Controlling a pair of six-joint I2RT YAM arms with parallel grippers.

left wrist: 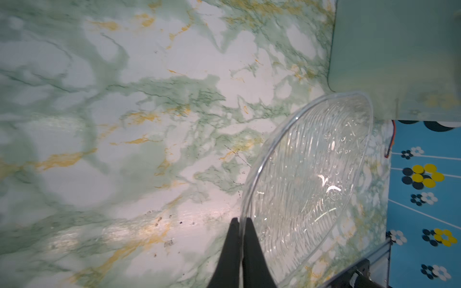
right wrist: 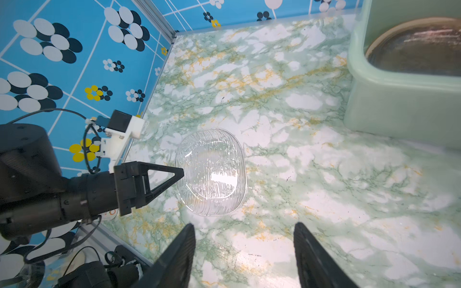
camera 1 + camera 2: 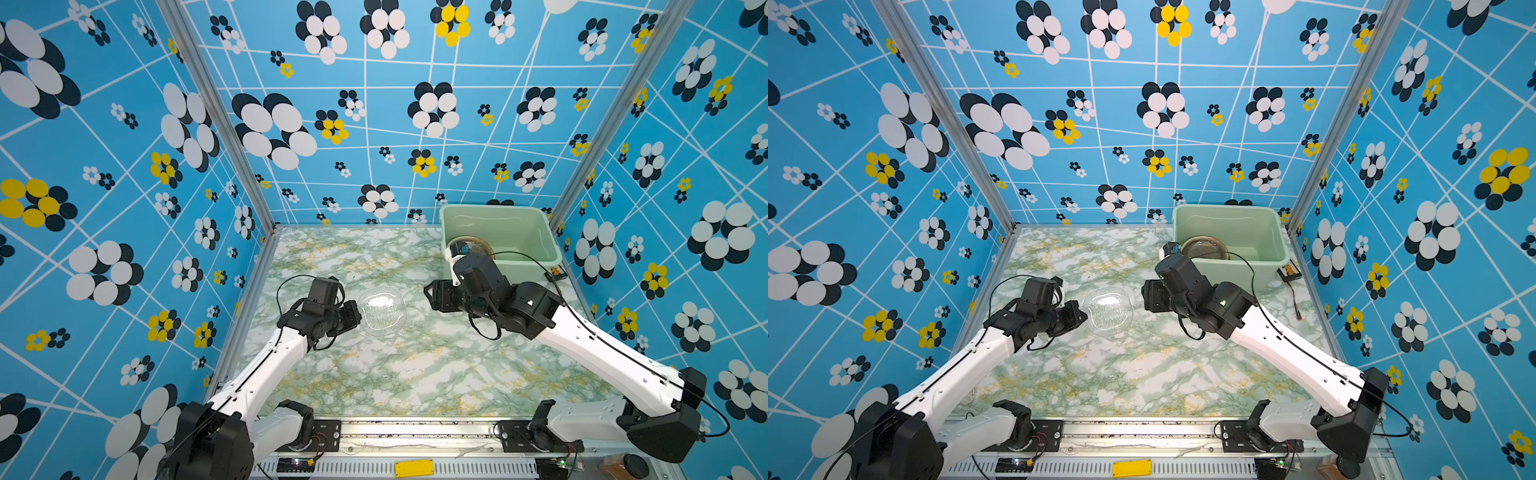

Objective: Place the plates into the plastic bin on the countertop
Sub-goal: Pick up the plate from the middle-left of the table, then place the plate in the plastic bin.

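A clear ribbed glass plate [image 3: 382, 309] [image 3: 1108, 309] lies low over the marbled countertop [image 3: 415, 374] near its middle. My left gripper [image 1: 241, 222] [image 3: 357, 316] is shut on the plate's rim at its left side; the rim shows pinched between the fingers. My right gripper [image 2: 243, 225] [image 3: 430, 291] stands open and holds nothing, a short way right of the plate [image 2: 212, 172]. The mint-green plastic bin [image 3: 490, 206] [image 3: 1225, 206] [image 2: 399, 104] sits at the back right corner. An amber glass plate [image 3: 478, 245] [image 3: 1206, 248] [image 2: 419, 47] lies inside it.
Blue flower-patterned walls close off the left, back and right sides. A small dark device with a red cable [image 3: 1289, 272] lies on the counter just right of the bin. The arm bases and a metal rail with a yellow tag [image 3: 413, 467] run along the front edge.
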